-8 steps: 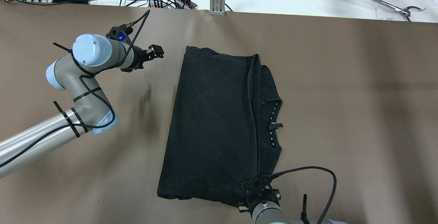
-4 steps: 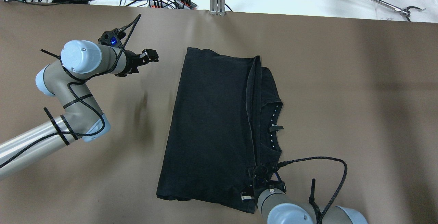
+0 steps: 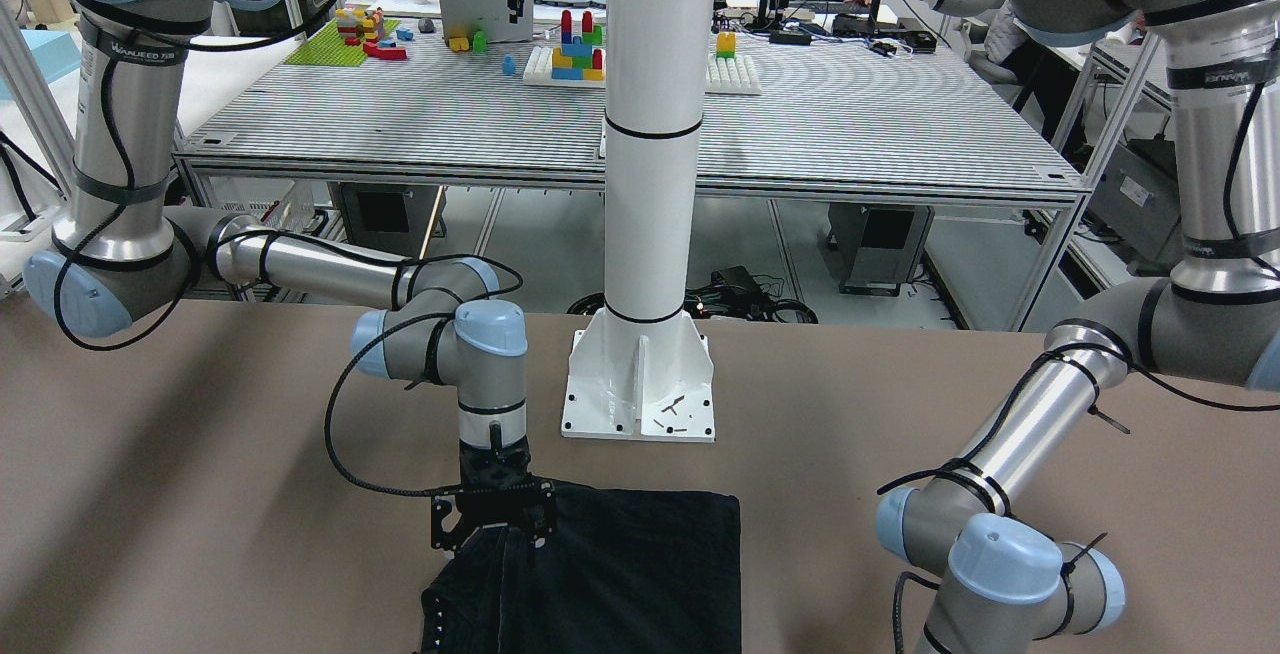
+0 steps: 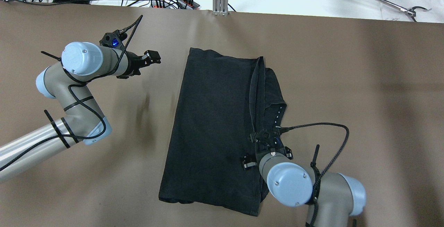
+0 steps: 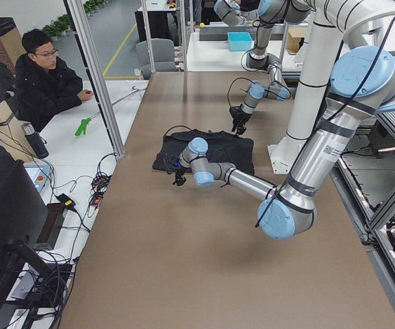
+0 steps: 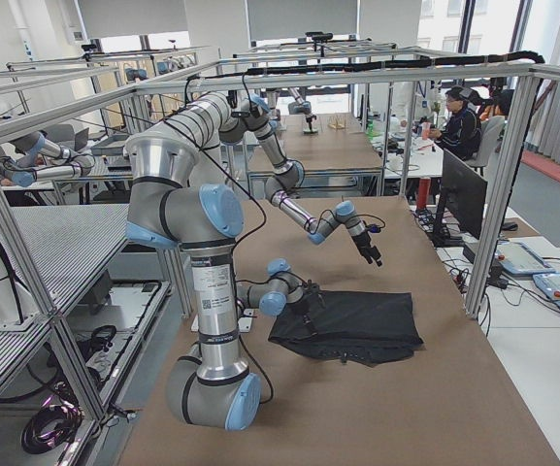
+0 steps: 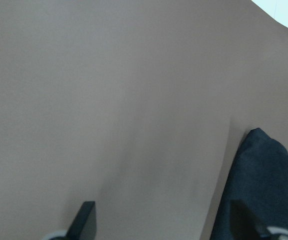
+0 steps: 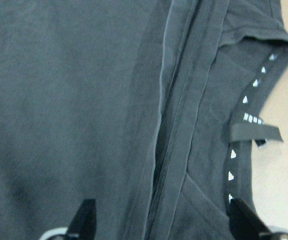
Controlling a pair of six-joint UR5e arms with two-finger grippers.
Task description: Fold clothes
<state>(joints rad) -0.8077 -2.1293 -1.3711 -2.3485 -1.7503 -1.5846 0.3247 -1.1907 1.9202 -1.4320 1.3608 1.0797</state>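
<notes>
While the left hand point(image 4: 152, 57) hovers beside the clothes point(image 4: 215, 123), the right hand point(image 3: 492, 534) hangs over them, both spread.

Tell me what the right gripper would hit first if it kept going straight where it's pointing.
Most likely the black garment: the right gripper points down over its folded hem beside the collar. Height above it is unclear.

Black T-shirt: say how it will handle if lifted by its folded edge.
Probably floppy: the black T-shirt lies flat with soft wrinkles, so it would likely drape and sag from one pinch. Its stacked layers along the folded edge may slide apart, undoing the fold. It looks light; pushed, it would likely bunch on the table rather than slide whole.
</notes>
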